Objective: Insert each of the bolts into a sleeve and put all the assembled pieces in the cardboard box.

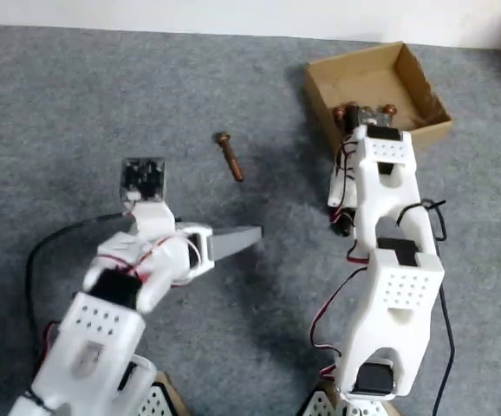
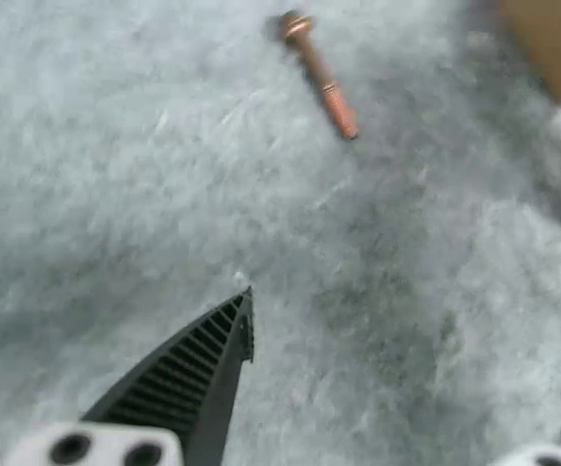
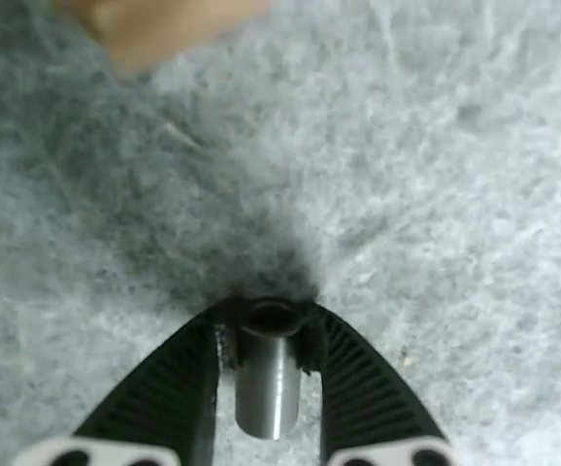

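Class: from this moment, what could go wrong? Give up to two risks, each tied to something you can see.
1. The bolt lies loose on the carpet, apart from the open left gripper; a glancing finger might roll it away.
2. The right gripper holds an empty sleeve close by the cardboard box; released there, it might land unassembled.

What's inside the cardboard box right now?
Two copper bolt heads lie against the near wall of the cardboard box. The right arm covers the rest of them, so the count is unclear.
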Controlling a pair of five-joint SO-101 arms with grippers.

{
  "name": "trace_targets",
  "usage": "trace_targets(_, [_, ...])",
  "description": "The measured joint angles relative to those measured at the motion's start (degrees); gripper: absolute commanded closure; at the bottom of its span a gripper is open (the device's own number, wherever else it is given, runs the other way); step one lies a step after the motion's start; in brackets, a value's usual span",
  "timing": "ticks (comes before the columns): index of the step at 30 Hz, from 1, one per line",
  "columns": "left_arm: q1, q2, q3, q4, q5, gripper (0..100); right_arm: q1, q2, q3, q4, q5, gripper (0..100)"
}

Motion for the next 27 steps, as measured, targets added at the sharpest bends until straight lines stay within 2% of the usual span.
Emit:
trace_targets(6, [-2.99,20.22,-14.86,7.91,0.09,49,-2.02,-14.33,20.4,-14.42,-1.41,99.4])
trace_targets(12, [-5.1,36.4,-26.81,8.35,0.18,49,-5.01,-33.05,47.38,-34.29,-0.53,99.4])
trace_targets(15, [-5.1,41.85,-32.44,8.35,0.53,49,-5.1,-38.95,56.35,-41.32,0.26,99.4])
trace_targets(19, [-5.1,49.32,-40.18,10.11,2.2,49,-5.1,-40.97,59.6,-45.54,1.76,99.4])
trace_targets(27, [-5.1,67.69,-62.86,20.31,2.55,50,-5.27,-41.05,60.22,-50.9,3.34,99.4])
